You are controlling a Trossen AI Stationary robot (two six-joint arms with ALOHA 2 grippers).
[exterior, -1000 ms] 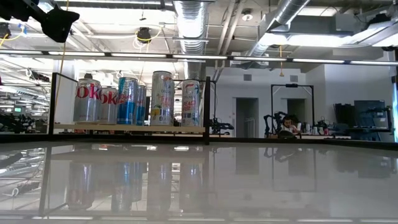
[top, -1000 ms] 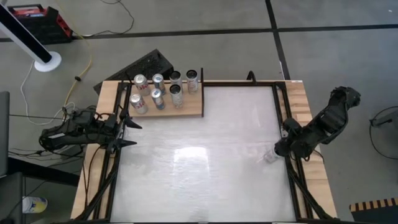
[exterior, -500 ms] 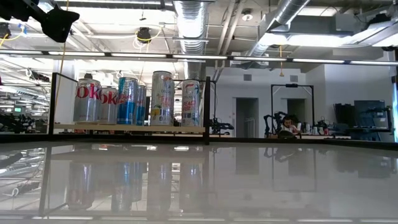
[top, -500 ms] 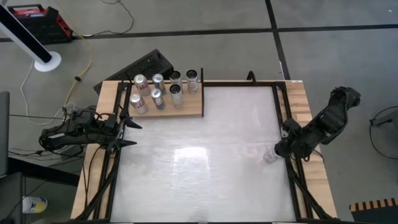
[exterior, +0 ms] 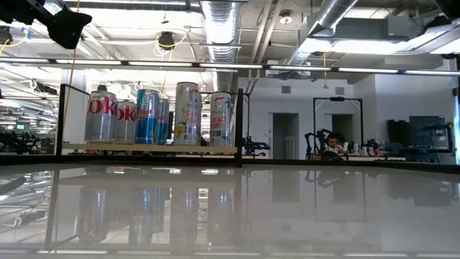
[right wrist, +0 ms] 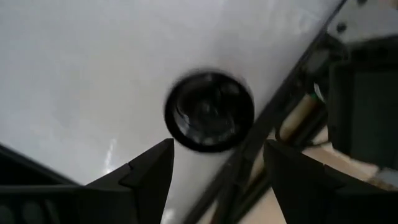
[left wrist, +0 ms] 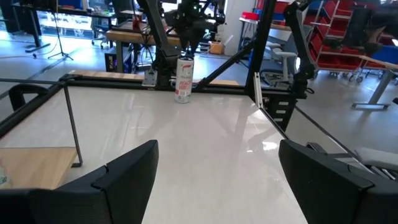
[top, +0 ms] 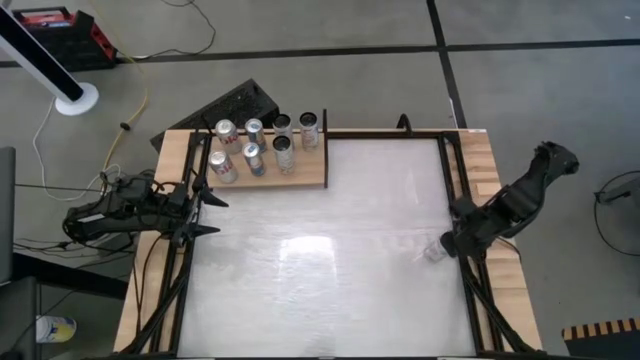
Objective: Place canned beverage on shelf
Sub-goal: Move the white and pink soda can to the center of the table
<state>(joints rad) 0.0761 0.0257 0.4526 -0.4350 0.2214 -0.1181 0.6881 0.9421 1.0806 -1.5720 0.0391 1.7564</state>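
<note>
Shelf: we see the light-wood shelf (top: 300,172) at the table's eleven o'clock corner in the high view, only its lower right corner bare.

Cans already placed: seven shelved cans (top: 262,144) stand upright in two rows across the shelf; in the low view they read as a tight row (exterior: 159,115) on the board.

Remaining can: one loose can (top: 435,251) stands upright on the white tabletop (top: 330,270) near the three o'clock edge, well apart from the shelf. The left wrist view shows it (left wrist: 183,79) upright across the table, beside the dark frame.

Right gripper: the right gripper (top: 447,245) hangs above this can, looking down on its top (right wrist: 209,112). We see its two fingers (right wrist: 149,171) spread to either side of the can's outline, not closed on it; how far above the can they are, we cannot quite tell.

Left gripper: the left gripper (top: 208,214) waits at the nine o'clock edge, its fingers (left wrist: 127,171) wide apart and holding nothing.

Progress: we judge the task well advanced, with seven cans on the shelf and one still on the table. What is left, as far as we can see, is to grasp that can, carry it toward eleven o'clock and stand it on the bare part of the shelf.
</note>
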